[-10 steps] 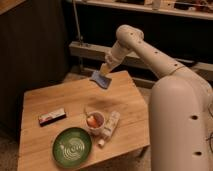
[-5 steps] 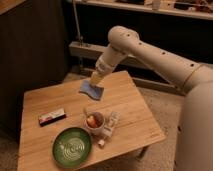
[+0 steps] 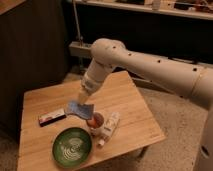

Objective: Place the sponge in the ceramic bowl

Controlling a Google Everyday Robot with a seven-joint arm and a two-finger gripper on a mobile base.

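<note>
I've brought the gripper (image 3: 83, 101), with the sponge (image 3: 80, 109) pinched in it, from well beyond the ceramic bowl (image 3: 61, 144) to hang just past its far rim.

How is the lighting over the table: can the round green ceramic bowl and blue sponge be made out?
Camera view: the wooden table is warmly lit, the background dark. The round green ceramic bowl shows plainly, without glare. The gripper, above the table's middle, holds the soft blue rectangular sponge, distinct against the wood.
</note>
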